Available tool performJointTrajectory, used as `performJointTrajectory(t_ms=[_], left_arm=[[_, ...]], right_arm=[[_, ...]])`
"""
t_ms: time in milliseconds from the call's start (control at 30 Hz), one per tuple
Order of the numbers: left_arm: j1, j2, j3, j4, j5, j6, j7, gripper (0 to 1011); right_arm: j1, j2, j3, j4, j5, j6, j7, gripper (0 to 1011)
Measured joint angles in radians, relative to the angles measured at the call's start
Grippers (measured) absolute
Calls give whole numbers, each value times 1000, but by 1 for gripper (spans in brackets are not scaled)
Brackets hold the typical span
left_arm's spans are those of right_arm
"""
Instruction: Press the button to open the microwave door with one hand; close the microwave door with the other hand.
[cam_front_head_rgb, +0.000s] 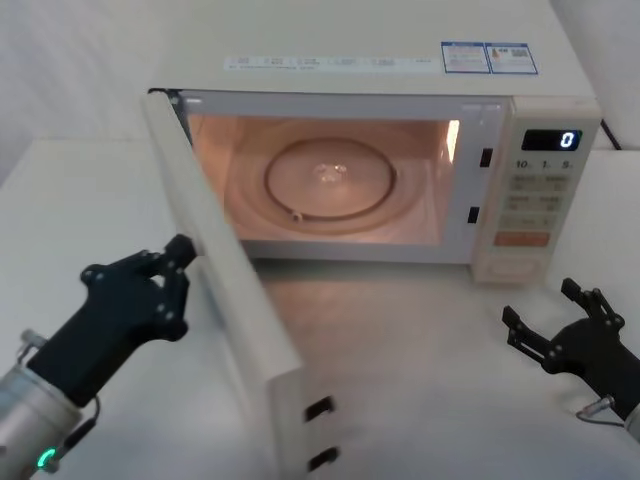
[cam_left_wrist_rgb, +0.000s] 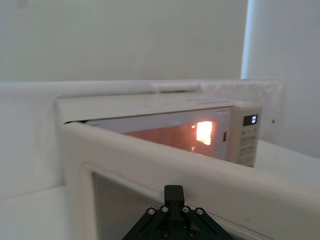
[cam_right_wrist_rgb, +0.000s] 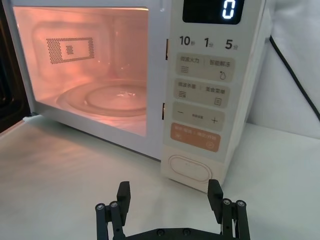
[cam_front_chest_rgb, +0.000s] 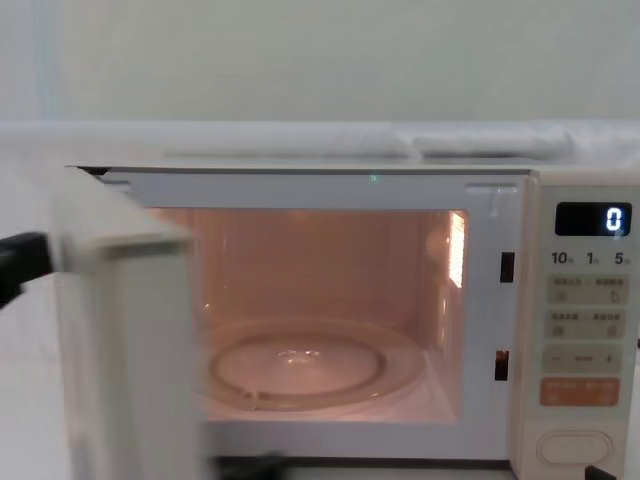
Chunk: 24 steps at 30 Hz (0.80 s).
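Note:
The cream microwave (cam_front_head_rgb: 400, 70) stands with its interior lit and its display reading 0. The microwave door (cam_front_head_rgb: 240, 330) is swung wide open toward me on the left, edge-on in the chest view (cam_front_chest_rgb: 130, 350). My left gripper (cam_front_head_rgb: 180, 250) is shut, its tip against the door's outer face near the top edge; the left wrist view has the left gripper (cam_left_wrist_rgb: 173, 192) right at the door (cam_left_wrist_rgb: 200, 180). The button (cam_right_wrist_rgb: 190, 168) is the wide cream key under the orange one. My right gripper (cam_right_wrist_rgb: 170, 192) hangs wide open in front of the button, touching nothing; the head view places the right gripper (cam_front_head_rgb: 545, 305) low on the right.
A glass turntable (cam_front_head_rgb: 330, 180) lies inside the cavity. The white table (cam_front_head_rgb: 420, 380) spreads in front of the microwave between the two arms. A black cable (cam_right_wrist_rgb: 295, 75) runs down behind the microwave's right side. White walls close off the back.

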<state>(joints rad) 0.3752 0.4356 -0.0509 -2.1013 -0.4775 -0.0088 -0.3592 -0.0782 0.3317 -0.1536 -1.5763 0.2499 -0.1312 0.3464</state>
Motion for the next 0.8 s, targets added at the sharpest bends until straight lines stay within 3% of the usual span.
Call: performJointTrajectory(t_ms=[67, 400, 800], left_arm=[[-41, 4, 36, 12, -2, 9, 0, 0], [-165, 1, 139, 37, 39, 29, 35, 0], [-320, -28, 245, 82, 120, 170, 124, 0]], right_arm=[[0, 0, 0, 0, 0, 0, 0, 1000], [0, 0, 0, 0, 0, 0, 0, 1000], [0, 0, 0, 0, 0, 0, 0, 1000]])
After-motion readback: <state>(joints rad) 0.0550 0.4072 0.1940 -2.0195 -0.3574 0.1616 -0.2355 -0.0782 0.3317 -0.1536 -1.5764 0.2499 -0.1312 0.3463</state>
